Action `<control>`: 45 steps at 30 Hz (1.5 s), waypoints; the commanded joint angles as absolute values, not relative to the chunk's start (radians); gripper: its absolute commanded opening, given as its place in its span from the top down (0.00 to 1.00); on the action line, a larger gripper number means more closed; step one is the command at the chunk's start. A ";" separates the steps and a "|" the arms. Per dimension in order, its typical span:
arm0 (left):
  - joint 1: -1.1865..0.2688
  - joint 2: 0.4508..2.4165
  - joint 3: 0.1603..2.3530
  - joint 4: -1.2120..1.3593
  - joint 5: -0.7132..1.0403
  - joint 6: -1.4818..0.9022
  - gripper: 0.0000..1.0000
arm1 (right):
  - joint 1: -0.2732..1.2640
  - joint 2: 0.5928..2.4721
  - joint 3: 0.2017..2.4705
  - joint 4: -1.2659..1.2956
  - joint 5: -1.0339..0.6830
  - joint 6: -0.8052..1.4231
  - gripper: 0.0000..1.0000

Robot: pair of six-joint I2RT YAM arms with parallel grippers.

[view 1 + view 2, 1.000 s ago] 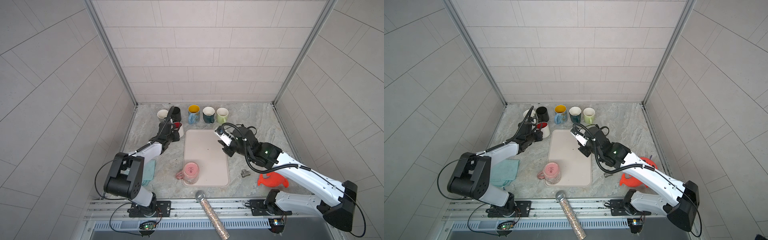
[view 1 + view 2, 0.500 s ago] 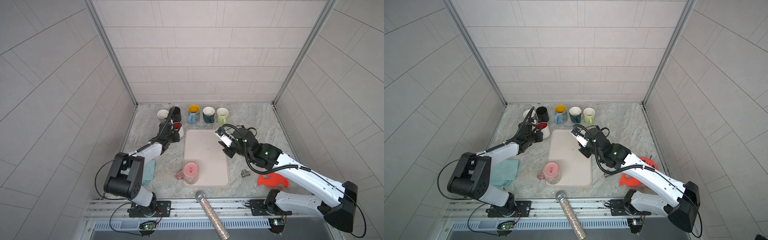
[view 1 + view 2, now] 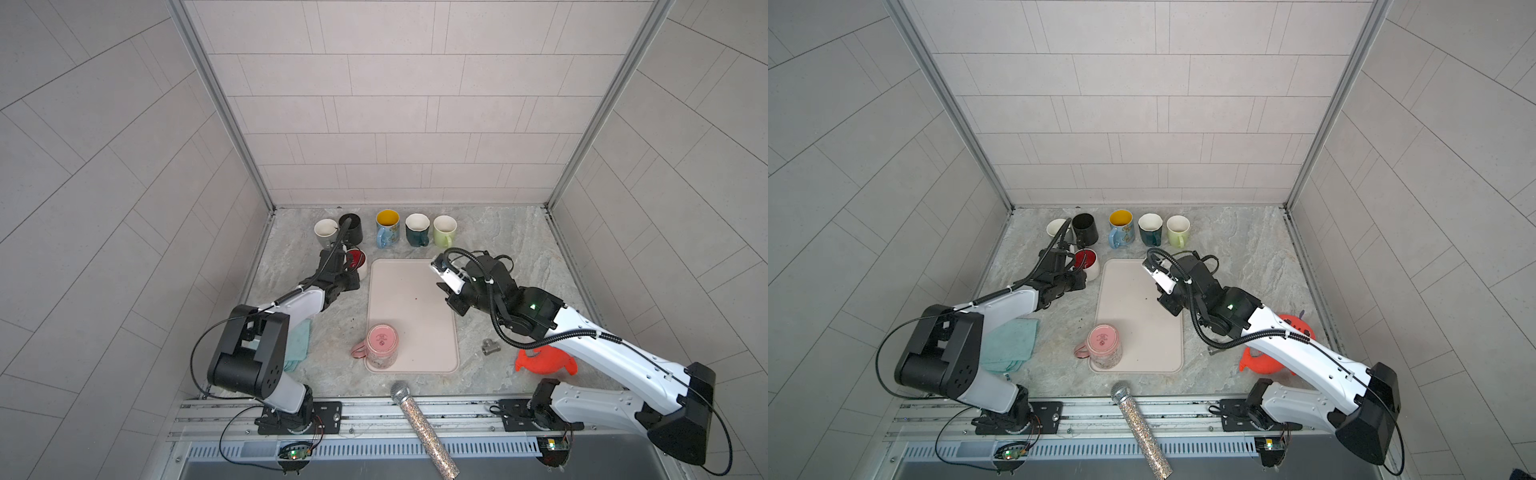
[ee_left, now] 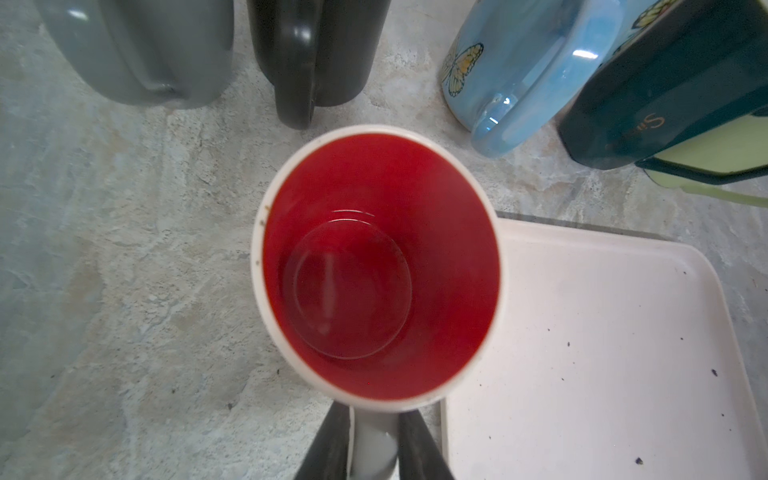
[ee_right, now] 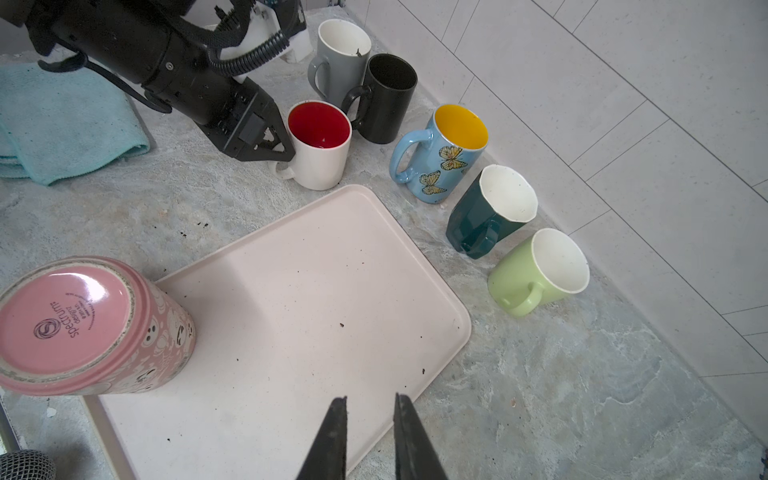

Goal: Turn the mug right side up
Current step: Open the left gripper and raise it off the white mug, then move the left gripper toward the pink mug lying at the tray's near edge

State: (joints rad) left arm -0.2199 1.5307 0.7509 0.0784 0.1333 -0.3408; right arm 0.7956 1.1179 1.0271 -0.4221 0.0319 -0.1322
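Note:
A white mug with a red inside [image 4: 374, 266] stands upright on the stone top beside the tray's far left corner [image 3: 357, 259] [image 3: 1088, 262] [image 5: 320, 145]. My left gripper [image 4: 374, 411] is shut on its handle, one finger on each side. A pink mug [image 3: 382, 347] [image 3: 1105, 347] [image 5: 83, 328] stands upside down on the near left corner of the pale pink tray [image 3: 411, 299] [image 5: 311, 311]. My right gripper [image 5: 370, 401] hovers over the tray's right edge, fingers slightly apart with nothing between them.
Along the back wall stand a grey mug [image 3: 325, 232], a black mug [image 3: 352, 227], a blue butterfly mug [image 3: 387, 228], a dark teal mug [image 3: 417, 228] and a green mug [image 3: 444, 230]. A teal cloth [image 3: 297, 343], a glitter microphone [image 3: 419, 424], a metal fitting [image 3: 489, 346] and an orange toy [image 3: 544, 361] lie near the front.

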 commanded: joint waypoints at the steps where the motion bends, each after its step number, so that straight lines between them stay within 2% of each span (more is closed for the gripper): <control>1: -0.215 1.512 0.739 0.062 0.123 -0.343 0.74 | 0.792 1.098 1.017 -0.406 0.037 -0.121 0.79; 14: -0.218 1.283 0.757 -0.134 0.182 -0.404 0.73 | 0.792 1.083 0.995 -0.393 0.032 -0.110 0.79; 30: -0.207 1.102 1.063 -0.904 0.209 -0.522 0.69 | 0.792 1.072 0.970 -0.373 -0.004 -0.087 0.76; 39: -0.123 1.039 0.976 -0.919 0.505 -0.765 0.67 | 0.792 1.040 0.952 -0.362 -0.020 -0.085 0.74; 43: -0.104 1.008 0.861 -0.791 0.668 -0.945 0.67 | 0.792 1.009 0.925 -0.358 -0.018 -0.068 0.74; 45: -0.104 0.974 0.783 -0.729 0.684 -1.067 0.67 | 0.792 0.994 0.912 -0.354 -0.018 -0.059 0.74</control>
State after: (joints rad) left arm -0.1074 1.0122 0.8589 -0.8051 0.5697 -0.8597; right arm 0.7956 1.0256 0.9253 -0.3653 -0.0147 -0.0834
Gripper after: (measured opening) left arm 0.328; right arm 0.259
